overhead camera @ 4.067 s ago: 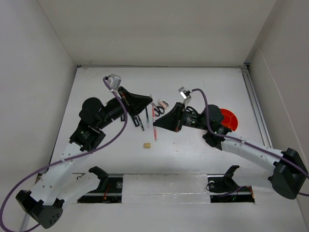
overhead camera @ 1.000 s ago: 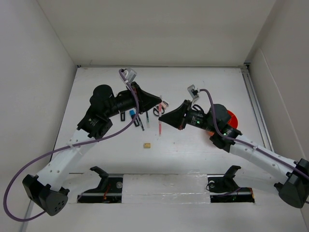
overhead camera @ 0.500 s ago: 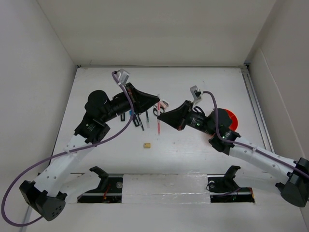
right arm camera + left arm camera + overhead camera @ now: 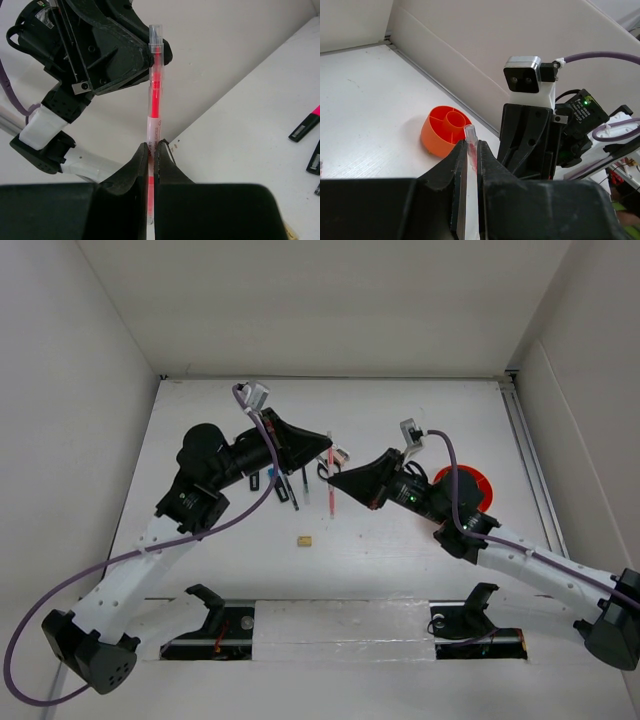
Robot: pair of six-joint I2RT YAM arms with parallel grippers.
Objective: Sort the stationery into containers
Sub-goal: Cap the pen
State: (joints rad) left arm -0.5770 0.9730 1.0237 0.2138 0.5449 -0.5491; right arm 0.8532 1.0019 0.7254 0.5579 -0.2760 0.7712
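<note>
The thin red-orange pen [image 4: 331, 496] is held upright above the table between both grippers. My right gripper [image 4: 334, 481] is shut on its lower half; in the right wrist view the jaws [image 4: 151, 147] pinch the barrel [image 4: 155, 90]. My left gripper [image 4: 326, 446] is closed on the pen's upper end; in the left wrist view its clear tip [image 4: 469, 136] sticks out past the fingertips [image 4: 472, 146]. The orange divided cup [image 4: 474, 483] stands at the right, partly behind the right arm, and also shows in the left wrist view [image 4: 442, 132].
On the table under the grippers lie a blue-black marker [image 4: 273, 476], dark pens [image 4: 291, 491], scissors [image 4: 324, 471] mostly hidden, and a pinkish-white piece [image 4: 340, 454]. A tan eraser [image 4: 303, 539] lies nearer. A pink-black marker [image 4: 304, 129] shows in the right wrist view.
4.1 s ago the pen was already held upright between the grippers; now it is slightly higher, still with both grippers on it. In the last second both arms shifted only slightly.
</note>
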